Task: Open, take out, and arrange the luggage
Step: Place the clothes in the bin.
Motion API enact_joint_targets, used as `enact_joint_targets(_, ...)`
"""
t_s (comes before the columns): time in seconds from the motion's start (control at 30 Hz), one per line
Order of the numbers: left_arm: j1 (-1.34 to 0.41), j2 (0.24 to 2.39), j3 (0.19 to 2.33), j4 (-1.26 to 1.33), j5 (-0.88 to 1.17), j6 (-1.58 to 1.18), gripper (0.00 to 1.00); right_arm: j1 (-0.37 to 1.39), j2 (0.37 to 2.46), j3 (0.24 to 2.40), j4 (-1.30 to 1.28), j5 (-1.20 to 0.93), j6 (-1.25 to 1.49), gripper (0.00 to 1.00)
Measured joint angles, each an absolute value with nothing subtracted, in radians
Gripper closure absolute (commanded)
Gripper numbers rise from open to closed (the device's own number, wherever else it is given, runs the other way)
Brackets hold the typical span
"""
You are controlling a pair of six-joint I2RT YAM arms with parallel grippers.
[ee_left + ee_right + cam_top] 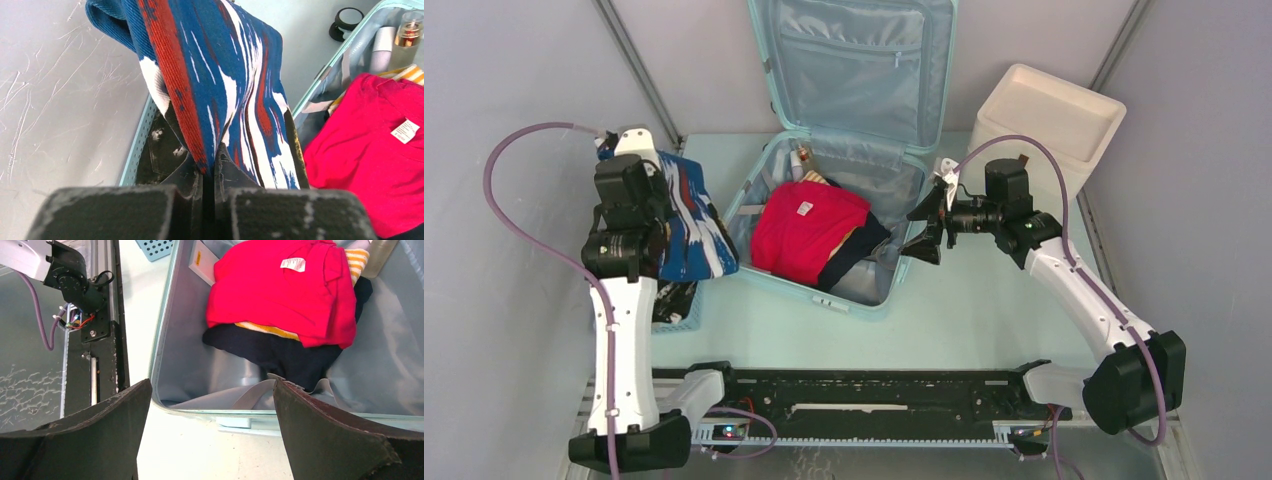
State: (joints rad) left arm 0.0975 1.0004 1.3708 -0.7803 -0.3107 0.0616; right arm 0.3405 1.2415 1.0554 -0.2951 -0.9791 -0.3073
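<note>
Aloft, left fingers (235, 185) pinch patterned cloth (225, 75); right fingers (100, 430) gape near luggage (854, 70).

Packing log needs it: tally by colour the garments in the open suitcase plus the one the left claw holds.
Red T-shirt with white label, in pale mint-blue hard-shell suitcase: 1
Yellow-and-white striped garment under it: 1
Dark navy garment: 1
Blue, red and white patterned cloth in left claw: 1
Total: 4
</note>
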Motion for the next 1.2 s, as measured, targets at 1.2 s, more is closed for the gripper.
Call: enact_joint_targets(1.2, 0.368, 1.511, 1.185, -0.500, -0.591, -0.001, 0.92, 0.341, 1.213, 1.055, -0.304, -1.024, -0.308, 0.00)
